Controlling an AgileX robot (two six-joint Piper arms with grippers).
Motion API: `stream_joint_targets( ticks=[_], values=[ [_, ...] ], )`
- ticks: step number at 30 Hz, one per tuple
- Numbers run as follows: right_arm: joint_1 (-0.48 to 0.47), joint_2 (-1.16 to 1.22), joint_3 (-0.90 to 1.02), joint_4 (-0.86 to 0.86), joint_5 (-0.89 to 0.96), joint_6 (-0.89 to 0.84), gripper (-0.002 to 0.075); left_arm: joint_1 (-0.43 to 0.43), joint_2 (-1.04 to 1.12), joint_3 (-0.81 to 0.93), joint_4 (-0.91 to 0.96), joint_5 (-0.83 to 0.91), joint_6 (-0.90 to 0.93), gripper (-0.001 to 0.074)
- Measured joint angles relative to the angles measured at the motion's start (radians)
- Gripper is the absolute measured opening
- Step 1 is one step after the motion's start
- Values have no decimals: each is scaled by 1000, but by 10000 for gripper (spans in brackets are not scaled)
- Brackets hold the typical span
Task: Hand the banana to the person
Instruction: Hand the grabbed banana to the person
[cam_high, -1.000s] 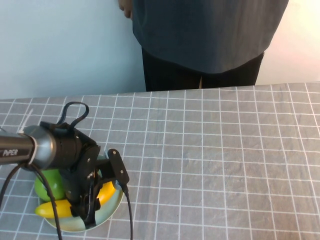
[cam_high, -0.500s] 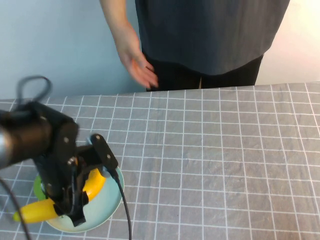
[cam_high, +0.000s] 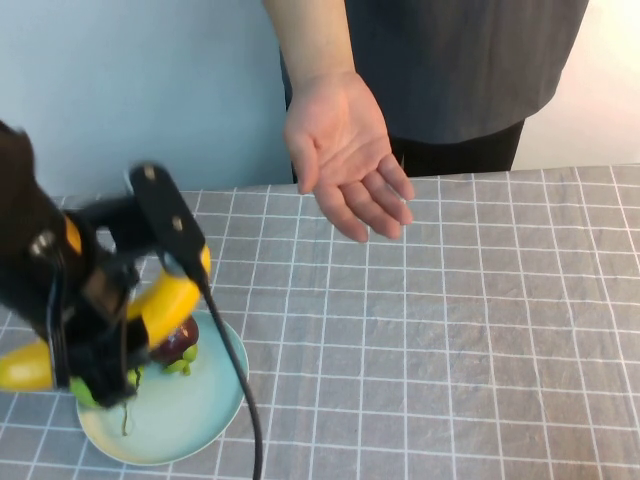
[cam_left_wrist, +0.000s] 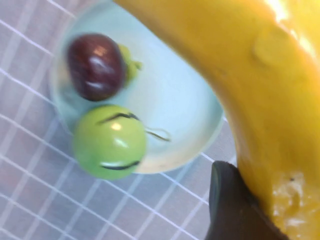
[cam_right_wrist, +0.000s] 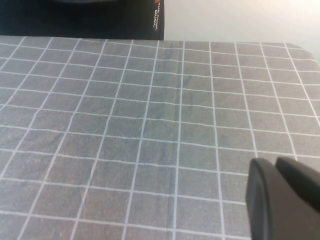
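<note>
Left hand around glossy yellow banana

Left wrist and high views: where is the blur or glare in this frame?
High view: left end effector and banana are motion-smeared; the person's hand is sharp. Left wrist view: banana is soft and close, with glare; plate is slightly blurred. Right wrist view: right end effector over a sharp grid cloth.

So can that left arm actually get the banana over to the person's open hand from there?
Probably yes. The left gripper is shut on the banana, lifted above the plate, and only bare tablecloth lies between it and the person's hand, held open. The right gripper sits apart, over the cloth.
</note>
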Motion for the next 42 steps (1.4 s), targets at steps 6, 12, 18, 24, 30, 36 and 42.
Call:
stream_joint_targets(
  ticks=[6, 12, 18, 24, 30, 36, 42],
  values=[
    [0, 0, 0, 0, 0, 0, -8, -10, 41, -209, 16, 16, 26, 265],
    [0, 0, 0, 0, 0, 0, -8, -126, 228, -501, 61, 20, 71, 265],
    [0, 0, 0, 0, 0, 0, -8, -219, 468, -756, 148, 20, 80, 265],
    [0, 0, 0, 0, 0, 0, -8, -227, 619, -822, 222, 18, 50, 265],
    [0, 0, 0, 0, 0, 0, -8, -225, 657, -822, 217, 7, -30, 265],
    [0, 0, 0, 0, 0, 0, -8, -217, 657, -824, 217, -2, -125, 534],
    [0, 0, 0, 0, 0, 0, -8, -219, 606, -820, 283, 1, -246, 667]
  ],
)
